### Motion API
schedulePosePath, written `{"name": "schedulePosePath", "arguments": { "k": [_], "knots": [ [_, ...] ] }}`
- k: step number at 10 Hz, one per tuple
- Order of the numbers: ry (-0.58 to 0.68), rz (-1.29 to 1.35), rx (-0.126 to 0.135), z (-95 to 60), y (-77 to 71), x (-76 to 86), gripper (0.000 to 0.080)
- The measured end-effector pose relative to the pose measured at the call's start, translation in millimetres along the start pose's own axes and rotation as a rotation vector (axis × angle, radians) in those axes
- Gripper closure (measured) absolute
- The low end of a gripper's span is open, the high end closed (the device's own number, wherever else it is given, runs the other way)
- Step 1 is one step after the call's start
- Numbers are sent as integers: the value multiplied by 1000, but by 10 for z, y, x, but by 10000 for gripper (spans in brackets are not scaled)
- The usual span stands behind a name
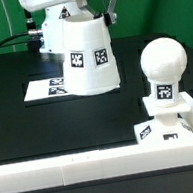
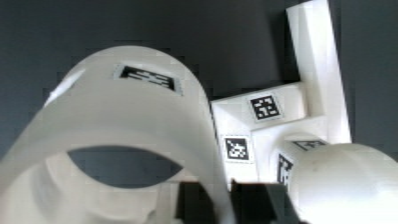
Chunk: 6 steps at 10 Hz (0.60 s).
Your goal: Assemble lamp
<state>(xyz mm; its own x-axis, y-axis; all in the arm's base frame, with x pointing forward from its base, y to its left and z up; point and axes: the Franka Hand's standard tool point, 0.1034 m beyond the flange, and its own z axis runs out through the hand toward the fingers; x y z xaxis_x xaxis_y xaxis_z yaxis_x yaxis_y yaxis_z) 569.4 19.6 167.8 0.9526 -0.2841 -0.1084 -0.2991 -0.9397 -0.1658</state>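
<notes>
The tapered white shade (image 1: 85, 56) with two tags hangs upright in my gripper (image 1: 72, 15), over the marker board (image 1: 41, 90). I cannot tell whether its lower rim touches the table. The gripper is shut on the shade's top rim. In the wrist view the two dark fingers (image 2: 196, 205) pinch the shade's wall (image 2: 107, 110), with the gripper (image 2: 224, 205) at its opening. The ball-headed bulb (image 1: 164, 66) stands upright in the blocky square base (image 1: 166, 116), to the exterior view's right of the shade and apart from it. Bulb (image 2: 342, 185) and base (image 2: 249, 125) also show in the wrist view.
A long white rail (image 1: 96, 166) runs along the front of the black table, and the base sits against it. It also shows in the wrist view (image 2: 317, 50). Black cables (image 1: 15, 42) trail at the back on the exterior view's left.
</notes>
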Motion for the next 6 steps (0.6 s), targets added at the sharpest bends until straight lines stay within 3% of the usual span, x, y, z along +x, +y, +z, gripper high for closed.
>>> {"name": "schedulePosePath", "arguments": {
  "k": [3,4,6],
  "knots": [
    [0,-1,0,-4,-5,0,753],
    [-7,-4,6,-107,-55,-12,753],
    [10,11,23,-421,-304,-3,753]
  ]
}}
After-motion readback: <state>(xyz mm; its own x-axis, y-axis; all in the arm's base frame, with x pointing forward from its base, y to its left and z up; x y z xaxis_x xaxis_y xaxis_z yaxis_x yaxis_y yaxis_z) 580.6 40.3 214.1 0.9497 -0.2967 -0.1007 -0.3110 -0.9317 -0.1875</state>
